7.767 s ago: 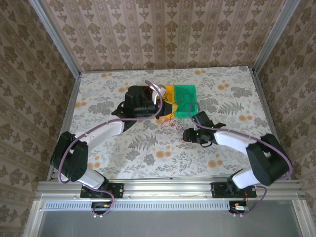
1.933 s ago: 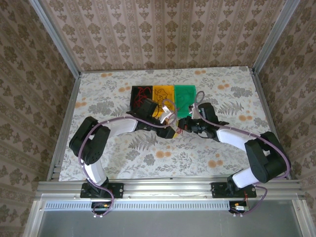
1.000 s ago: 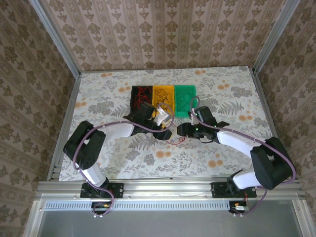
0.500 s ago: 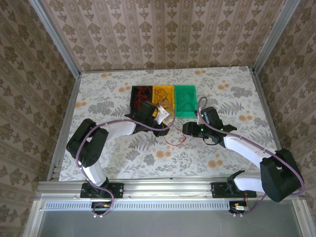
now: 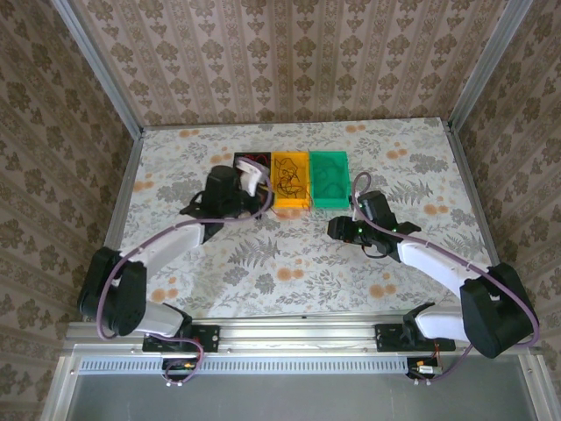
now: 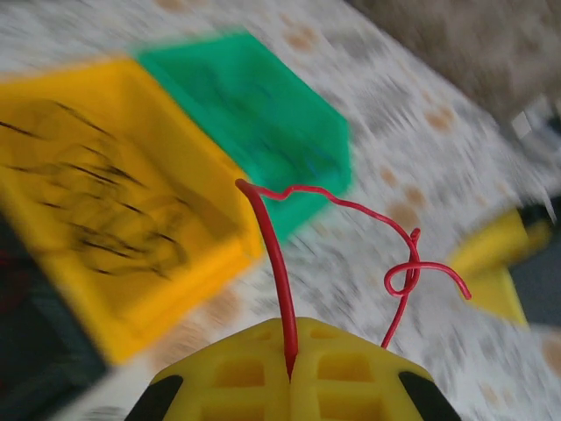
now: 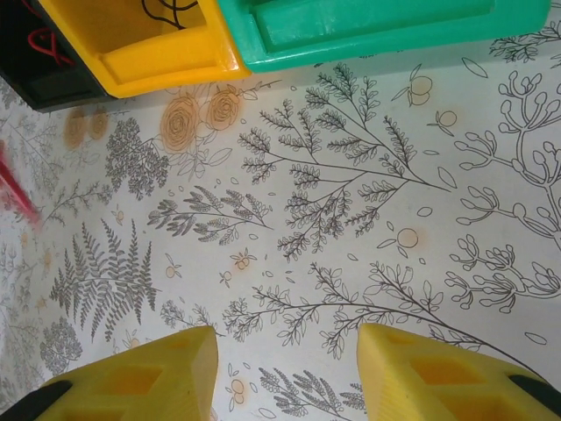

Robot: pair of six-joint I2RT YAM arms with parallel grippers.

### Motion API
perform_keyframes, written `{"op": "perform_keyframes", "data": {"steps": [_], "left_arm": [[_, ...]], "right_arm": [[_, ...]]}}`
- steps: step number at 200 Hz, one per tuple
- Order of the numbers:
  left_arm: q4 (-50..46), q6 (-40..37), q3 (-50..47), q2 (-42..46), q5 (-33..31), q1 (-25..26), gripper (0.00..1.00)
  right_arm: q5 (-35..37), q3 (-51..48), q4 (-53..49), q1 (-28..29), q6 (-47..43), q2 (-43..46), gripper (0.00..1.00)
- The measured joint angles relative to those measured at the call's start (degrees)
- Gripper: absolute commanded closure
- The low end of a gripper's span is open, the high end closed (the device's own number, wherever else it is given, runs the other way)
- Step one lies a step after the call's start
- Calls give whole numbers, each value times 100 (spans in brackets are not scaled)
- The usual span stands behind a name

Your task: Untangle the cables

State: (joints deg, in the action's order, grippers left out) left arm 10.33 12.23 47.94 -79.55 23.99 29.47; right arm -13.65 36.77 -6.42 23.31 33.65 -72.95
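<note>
our left end effector (image 6: pixel 292 355) is pinched tight on a red cable (image 6: pixel 273 254). the cable rises from between the fingers and curls into a small loop that seems to hang in the air. we judge it is held up like this so it stays free of the others on its way to the black bin (image 7: pixel 35 74), where another red strand (image 7: pixel 46 44) lies. black cables (image 6: pixel 96 202) sit in the yellow bin (image 6: pixel 175 272), beside the green bin (image 6: pixel 254 132), so the sorting looks to go by colour. our right end effector (image 7: pixel 287 364) hovers low over the worktop (image 7: pixel 351 202) with its fingers apart, holding nothing, probably keeping out of the way.
</note>
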Motion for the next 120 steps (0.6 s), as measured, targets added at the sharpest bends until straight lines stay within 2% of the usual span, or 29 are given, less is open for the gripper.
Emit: {"op": "perform_keyframes", "data": {"steps": [29,70,95,120], "left_arm": [[350,649,20,94,-1152,-278,100],[452,1523,166,-501,-2872,-289,100],[560,1670,197,-835,-3897,-225,100],[542,1646,448,-1213,-4481,-87,100]], "right_arm": [[-2,2,9,-7,-4,-201,56],[-48,63,-9,-7,-28,-369,56],[-55,107,-7,-7,-52,-369,56],[-68,105,-13,-7,-52,-369,56]]}}
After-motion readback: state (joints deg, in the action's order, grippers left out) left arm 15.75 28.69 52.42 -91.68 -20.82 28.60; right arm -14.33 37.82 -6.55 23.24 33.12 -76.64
